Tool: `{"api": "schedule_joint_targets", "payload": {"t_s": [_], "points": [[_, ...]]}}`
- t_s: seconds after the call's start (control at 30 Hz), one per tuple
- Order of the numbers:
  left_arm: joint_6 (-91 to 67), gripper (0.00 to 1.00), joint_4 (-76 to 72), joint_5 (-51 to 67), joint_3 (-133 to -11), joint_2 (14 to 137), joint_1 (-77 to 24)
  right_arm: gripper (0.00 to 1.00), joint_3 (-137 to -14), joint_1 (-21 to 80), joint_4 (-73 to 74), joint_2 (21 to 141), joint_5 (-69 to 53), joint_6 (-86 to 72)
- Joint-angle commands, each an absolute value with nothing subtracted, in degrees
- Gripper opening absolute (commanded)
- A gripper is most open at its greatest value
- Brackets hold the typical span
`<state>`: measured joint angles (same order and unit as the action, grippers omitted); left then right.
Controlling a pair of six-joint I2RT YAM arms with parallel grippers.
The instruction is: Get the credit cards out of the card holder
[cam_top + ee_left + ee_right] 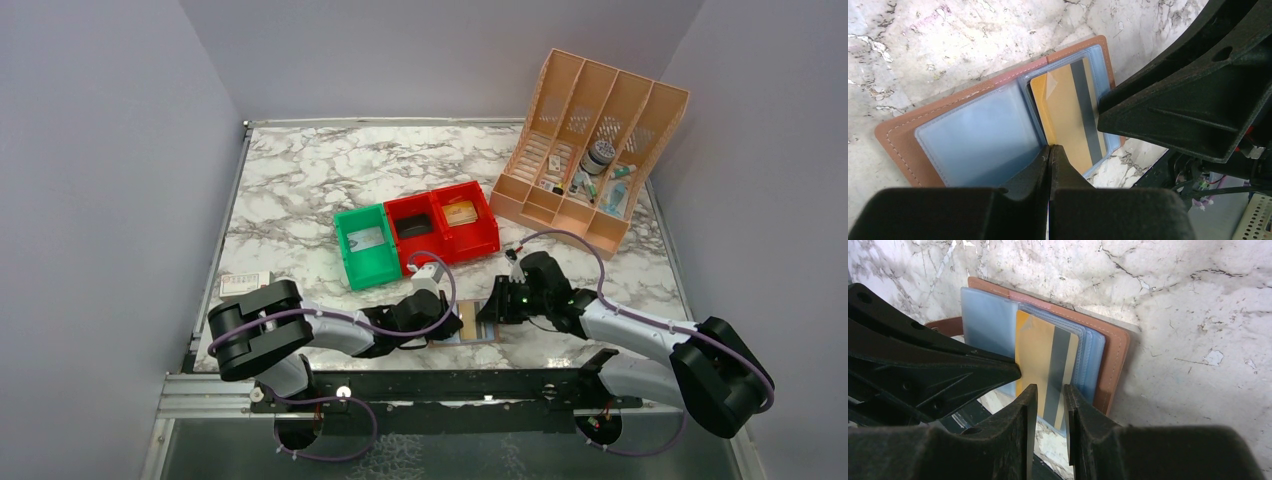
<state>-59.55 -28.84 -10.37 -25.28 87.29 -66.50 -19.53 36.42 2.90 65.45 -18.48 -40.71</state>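
The left gripper (1050, 150) is pinched together at the edge of the yellow card. The right gripper (1050, 402) hangs slightly apart over the yellow card (1035, 347).

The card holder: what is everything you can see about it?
The card holder is a brownish, leather-looking bifold with pale stitching. It lies open on the marble table near its front edge. Inside are clear blue-grey pockets: one pocket looks empty, and the next holds a yellow-gold card with a dark stripe. The left pincer, shut, meets it at the fold. The right pincer, slightly open, sits at the card's end.
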Motion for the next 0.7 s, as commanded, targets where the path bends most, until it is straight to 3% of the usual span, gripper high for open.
{"api": "schedule_joint_targets", "payload": {"t_s": [0.0,0.67], "points": [[-59.51,0.0,-29.97,-11.18,-24.04,85.89,-66.88,0.27,-18.55,36.65,4.34,65.12,-16.58,-39.7],[-59.7,0.0,-28.92,-12.69,-22.64,82.8,-66.86,0.28,-22.03,36.63,8.23,60.39,-17.51,-36.46]]}}
